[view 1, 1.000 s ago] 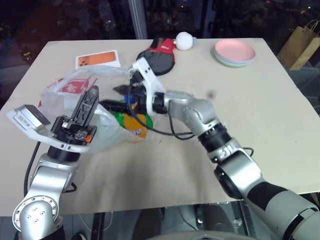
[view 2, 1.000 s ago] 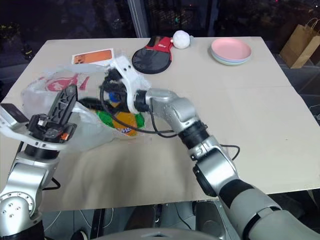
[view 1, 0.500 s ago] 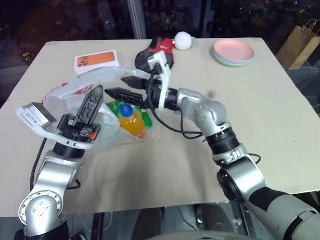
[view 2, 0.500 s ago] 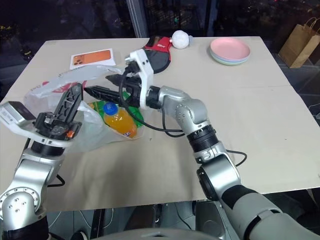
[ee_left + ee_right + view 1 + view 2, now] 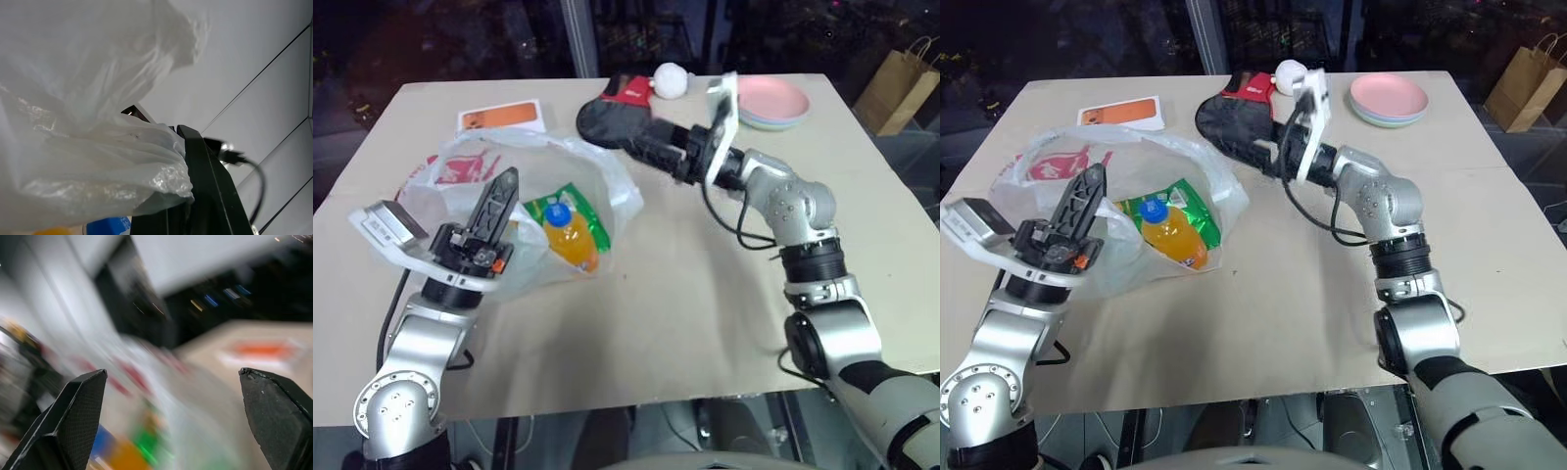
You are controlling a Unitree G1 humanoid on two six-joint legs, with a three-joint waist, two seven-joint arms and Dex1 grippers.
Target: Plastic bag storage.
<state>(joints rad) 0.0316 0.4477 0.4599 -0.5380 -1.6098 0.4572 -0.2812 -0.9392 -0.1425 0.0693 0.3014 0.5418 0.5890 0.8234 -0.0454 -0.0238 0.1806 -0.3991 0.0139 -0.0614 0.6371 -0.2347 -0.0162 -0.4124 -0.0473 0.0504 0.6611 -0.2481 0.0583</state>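
Observation:
The plastic bag (image 5: 470, 171), translucent white with red print, lies open on the left part of the table. Through it show an orange drink bottle with a blue cap (image 5: 571, 240) and a green snack packet (image 5: 579, 209). My left gripper (image 5: 502, 186) is shut on the bag's near rim and holds it lifted. In the left wrist view the film (image 5: 98, 161) bunches against a black finger (image 5: 208, 191). My right gripper (image 5: 641, 145) hovers open and empty to the right of the bag, above the black paddle. Its fingers (image 5: 63, 426) stand wide apart.
A black paddle with a red handle (image 5: 607, 116) and a white ball (image 5: 673, 80) lie at the back centre. Stacked pink plates (image 5: 773, 101) sit back right, an orange card (image 5: 502, 116) back left. A brown paper bag (image 5: 901, 83) stands beyond the table's right edge.
My right gripper has pulled out of the bag's mouth and swung right and back, staying open. The bottle and green packet stay in the bag. My left gripper has kept still.

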